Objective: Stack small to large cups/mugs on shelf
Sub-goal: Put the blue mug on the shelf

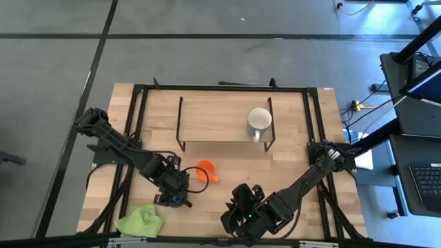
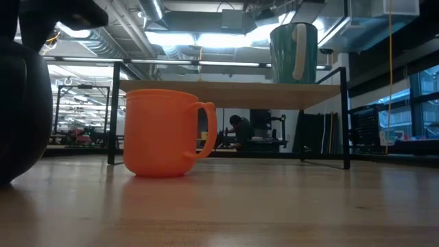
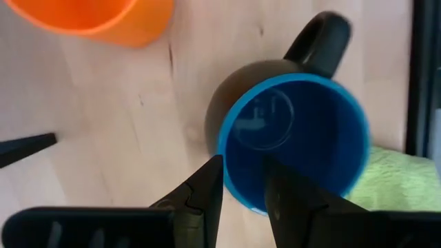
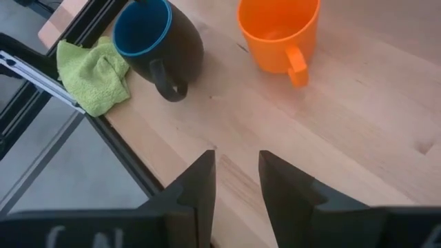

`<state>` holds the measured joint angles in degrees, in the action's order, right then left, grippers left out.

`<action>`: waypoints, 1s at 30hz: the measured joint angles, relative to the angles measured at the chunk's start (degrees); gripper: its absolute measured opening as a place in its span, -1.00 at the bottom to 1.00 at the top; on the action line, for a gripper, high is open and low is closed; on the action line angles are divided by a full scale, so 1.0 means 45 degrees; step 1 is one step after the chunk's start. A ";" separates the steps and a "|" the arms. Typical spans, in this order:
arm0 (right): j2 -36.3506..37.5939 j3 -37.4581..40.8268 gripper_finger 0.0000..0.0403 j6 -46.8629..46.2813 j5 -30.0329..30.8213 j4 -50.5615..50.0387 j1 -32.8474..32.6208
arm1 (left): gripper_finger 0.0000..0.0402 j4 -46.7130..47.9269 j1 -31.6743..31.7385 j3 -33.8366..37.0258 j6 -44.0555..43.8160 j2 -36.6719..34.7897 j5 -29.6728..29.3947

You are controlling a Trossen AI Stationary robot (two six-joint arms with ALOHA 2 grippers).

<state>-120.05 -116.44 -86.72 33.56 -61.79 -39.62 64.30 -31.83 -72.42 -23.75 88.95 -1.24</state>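
While the white mug [image 1: 259, 120] stands on the shelf [image 1: 213, 122] at upper centre of the high view, the left gripper [image 3: 242, 180] hovers just above the rim of the dark blue mug [image 3: 293, 134] at lower left, fingers not visibly clenched. The orange mug [image 1: 205, 169] sits just right. The right gripper [image 4: 236, 172], parted and empty, hovers at bottom centre.

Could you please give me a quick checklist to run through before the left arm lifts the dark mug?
1. Left gripper straddles the dark blue mug's rim, one finger inside, one outside: not yet.
2. Fingers closed firmly on the rim: not yet.
3. Orange mug stands upright, apart from the dark mug: ok.
4. White mug already on the shelf, at its right end: ok.
5. Free shelf space left of it: ok.
6. Right gripper open, waiting near the table's front edge: ok.
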 joint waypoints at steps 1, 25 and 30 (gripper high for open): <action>0.0000 0.0000 -0.44 -0.0001 -0.0001 0.0003 0.0005 | -0.53 -0.0031 -0.0003 0.0079 0.0012 0.0000 -0.0055; -0.0010 0.0000 -0.44 -0.0044 -0.0019 0.0071 0.0000 | -0.53 -0.1482 0.0073 0.1846 0.0080 -0.0005 -0.0124; -0.0010 0.0000 -0.44 -0.0049 -0.0024 0.0066 0.0000 | -0.53 -0.1697 0.0192 0.1856 0.0097 -0.0005 -0.0275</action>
<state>-120.09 -116.44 -86.94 33.45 -61.49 -39.62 56.66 -30.97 -64.07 -23.31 88.92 -2.48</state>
